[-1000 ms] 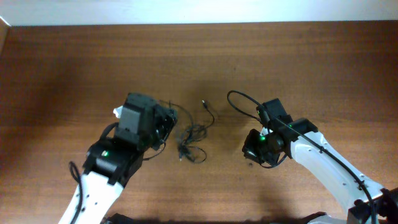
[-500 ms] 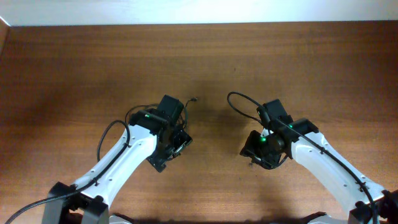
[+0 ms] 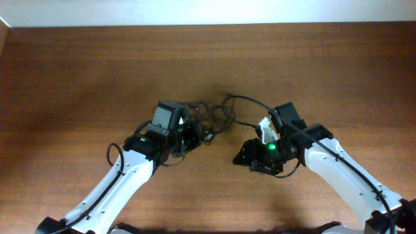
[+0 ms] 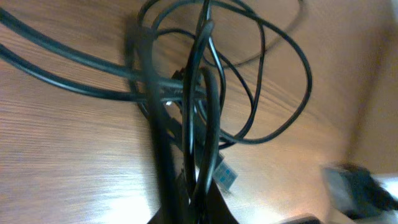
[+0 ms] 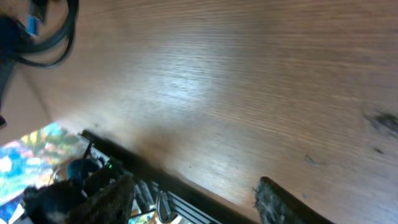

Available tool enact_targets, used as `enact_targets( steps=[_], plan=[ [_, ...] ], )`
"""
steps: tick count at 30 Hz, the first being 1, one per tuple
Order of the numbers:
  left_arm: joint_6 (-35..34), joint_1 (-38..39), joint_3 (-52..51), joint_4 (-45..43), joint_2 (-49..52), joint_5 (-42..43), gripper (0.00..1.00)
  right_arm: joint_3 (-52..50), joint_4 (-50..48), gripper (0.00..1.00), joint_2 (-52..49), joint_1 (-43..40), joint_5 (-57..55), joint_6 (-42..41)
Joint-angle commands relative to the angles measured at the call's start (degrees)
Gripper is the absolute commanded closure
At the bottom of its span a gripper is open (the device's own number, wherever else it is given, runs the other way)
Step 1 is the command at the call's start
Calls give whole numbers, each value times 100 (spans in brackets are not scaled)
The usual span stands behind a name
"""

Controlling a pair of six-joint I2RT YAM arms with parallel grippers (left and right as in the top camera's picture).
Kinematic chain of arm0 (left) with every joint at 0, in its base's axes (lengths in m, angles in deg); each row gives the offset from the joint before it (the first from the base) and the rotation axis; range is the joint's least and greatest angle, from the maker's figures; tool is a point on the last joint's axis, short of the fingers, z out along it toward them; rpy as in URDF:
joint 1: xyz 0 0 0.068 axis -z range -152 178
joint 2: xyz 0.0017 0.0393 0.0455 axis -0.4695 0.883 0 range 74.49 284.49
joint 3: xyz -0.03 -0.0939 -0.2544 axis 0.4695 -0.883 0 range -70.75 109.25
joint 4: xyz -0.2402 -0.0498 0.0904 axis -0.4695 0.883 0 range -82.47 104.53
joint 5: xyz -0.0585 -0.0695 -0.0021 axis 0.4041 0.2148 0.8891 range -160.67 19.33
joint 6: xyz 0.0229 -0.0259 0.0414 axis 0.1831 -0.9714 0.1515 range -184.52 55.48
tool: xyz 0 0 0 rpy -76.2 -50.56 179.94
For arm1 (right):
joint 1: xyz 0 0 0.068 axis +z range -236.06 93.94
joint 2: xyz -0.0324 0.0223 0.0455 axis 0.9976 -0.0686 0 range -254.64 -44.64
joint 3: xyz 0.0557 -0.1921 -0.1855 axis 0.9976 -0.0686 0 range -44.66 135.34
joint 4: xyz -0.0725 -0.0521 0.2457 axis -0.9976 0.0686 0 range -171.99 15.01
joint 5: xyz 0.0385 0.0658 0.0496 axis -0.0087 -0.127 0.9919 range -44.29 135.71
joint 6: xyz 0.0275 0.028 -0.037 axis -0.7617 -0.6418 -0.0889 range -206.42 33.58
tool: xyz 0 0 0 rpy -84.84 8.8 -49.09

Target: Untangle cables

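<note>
My left jaws are closed tight on the cables, pinching a few thin black strands where they bunch together. In the left wrist view the strands run straight out ahead of the closed tips and fan into loose, overlapping loops over the brown wooden table. A small plug with a blue tip sits just beside the pinched strands, close ahead of the left jaws. I cannot tell whether the loops rest on the wood or hang slightly above it.

My right jaws stand wide apart and hold nothing; bare wood grain and the table's black edge show between the two fingers. From the right jaws the cables are well ahead and off to the left side, where a curve of black wire shows at the frame's corner. Seen from overhead, the tangle lies between both sets of jaws, gripped at the left ones and apart from the right ones.
</note>
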Motion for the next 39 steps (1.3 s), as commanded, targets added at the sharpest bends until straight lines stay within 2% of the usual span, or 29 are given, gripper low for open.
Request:
enact_targets(
  steps=[1,3,5,6,7,8,11,13,17,19,21,22,23,25,26,27,28,29,30,31,32,33,34,37,39],
  plan=[
    [1139,-61,85,-605,-103,1471,100,33,-623,35,111,-15,1038,216],
    [1641,-61,85,-675,-103,2124,100,33,-1408,35,109,-15,1154,-492],
    [1921,-61,85,-761,-103,2524,100,33,-1742,36,105,-15,719,-1180],
    [2083,-61,85,-807,-103,2887,100,33,-1777,41,105,-15,378,-1421],
    [2109,-63,85,-966,-103,3329,100,33,-1775,57,101,-15,-74,-1786],
    [2107,-63,85,-1458,-103,3932,100,33,-1753,69,98,-15,-306,-1801],
    [2105,-90,85,-2358,-105,4406,100,31,-1093,87,98,-15,-1080,-1803],
    [2105,-339,85,-2767,-105,4697,100,31,-483,90,98,-15,-1633,-1803],
    [2109,-1362,83,-2728,-103,4712,100,33,-96,91,98,-15,-1908,-1801],
    [2107,-1672,83,-2498,-103,4527,100,31,-98,77,98,-15,-1906,-1801],
    [2100,-1744,83,-1029,-103,2848,99,33,-98,33,98,-15,-1908,-1799],
    [2100,-1744,83,-374,-103,2098,91,31,-98,14,98,-15,-1908,-1799],
    [2100,-1744,83,260,-103,1294,89,33,-98,1,98,-15,-1908,-1799],
    [2100,-1744,81,732,-103,439,89,31,-101,1,98,-15,-1910,-1799],
    [2103,-1744,81,793,-103,201,84,31,-101,1,98,-15,-1910,-1799],
    [2092,-1742,81,789,-103,208,83,31,-103,1,98,-15,-1910,-1799],
    [1967,-1744,81,789,-103,205,77,31,-103,1,98,-15,-1908,-1799],
    [1950,-1744,81,791,-103,208,75,33,-103,1,98,-15,-1910,-1799],
    [1950,-1744,81,817,-103,208,81,33,-103,1,98,-15,-1908,-1799],
    [1950,-1744,81,870,-103,205,74,31,-103,1,98,-15,-1908,-1799],
    [1950,-1744,81,872,-103,205,54,31,-103,1,98,-15,-1908,-1799],
    [1952,-1744,81,872,-103,205,30,33,-103,1,98,-15,-1910,-1799],
    [1952,-1744,81,876,-103,205,1,33,-103,1,98,-15,-1910,-1799],
    [1952,-1744,81,942,-103,208,1,31,-103,2,98,-15,-1910,-1799],
    [1952,-1744,81,1576,-103,131,1,33,-103,1,98,-15,-1908,-1799]
  ],
)
